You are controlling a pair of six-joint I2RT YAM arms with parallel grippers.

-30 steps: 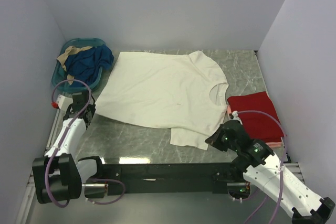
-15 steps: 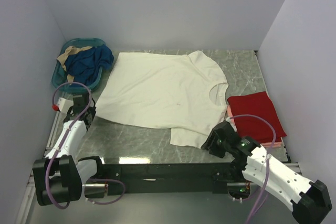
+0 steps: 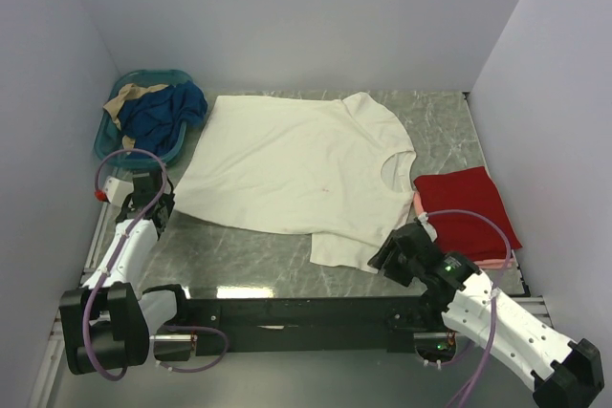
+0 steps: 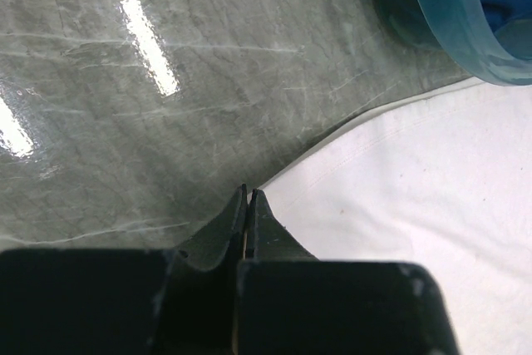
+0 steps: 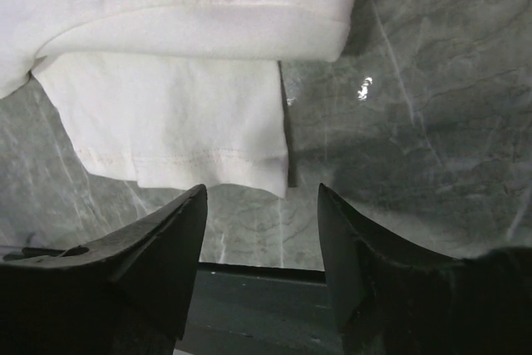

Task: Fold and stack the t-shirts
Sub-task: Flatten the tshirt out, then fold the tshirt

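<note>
1. Right jaws: spread wide, gripping nothing, low over the worktop, just short of the white tee's sleeve hem.
2. Left jaws: pressed shut, empty, tips at the white tee's near-left corner.
3. White tee: spread flat mid-worktop, neck toward the right.
4. Red tee: folded, at the right edge, atop a pink tee.
5. Basket: far left, holding blue and tan cloth.

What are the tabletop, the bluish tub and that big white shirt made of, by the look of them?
Tabletop: grey veined stone or a stone-print laminate, glossy; lamps mirror in it. Tub: teal plastic, see-through and smooth at its rim. Shirt: soft matte knit cloth, likely cotton; it lies limp, with stitched hems.
</note>
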